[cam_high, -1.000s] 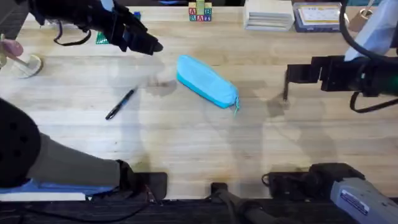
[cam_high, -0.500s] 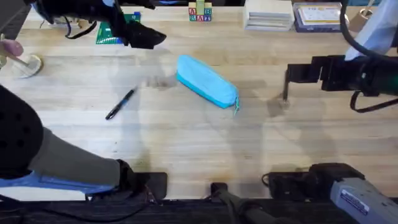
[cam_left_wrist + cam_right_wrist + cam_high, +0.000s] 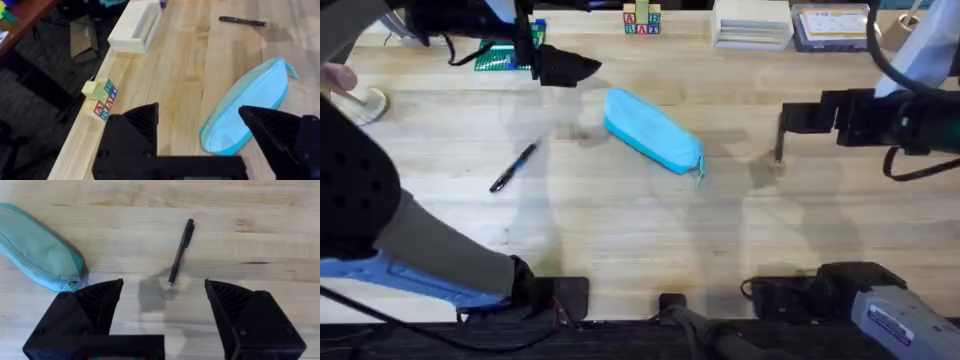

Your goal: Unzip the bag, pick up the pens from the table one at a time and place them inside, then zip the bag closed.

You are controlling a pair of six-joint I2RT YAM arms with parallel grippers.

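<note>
1. Looking down from overhead, we see the bag (image 3: 653, 131) lying slantwise near the middle of the table (image 3: 620, 230). One pen (image 3: 513, 167) lies left of it, well apart; another pen (image 3: 780, 146) lies to its right, under the right gripper (image 3: 781, 120). The left gripper (image 3: 582, 68) hangs beyond the bag's far-left end.
2. In the left wrist view, we find the left gripper (image 3: 200, 125) with fingers spread wide above the bag (image 3: 247, 107); a pen (image 3: 242, 21) lies farther off, and some letter blocks (image 3: 102, 97) stand at the table's edge.
3. In the right wrist view, the right gripper (image 3: 164, 302) is spread apart above a pen (image 3: 180, 252), the bag's (image 3: 37, 247) end beside it.
</note>
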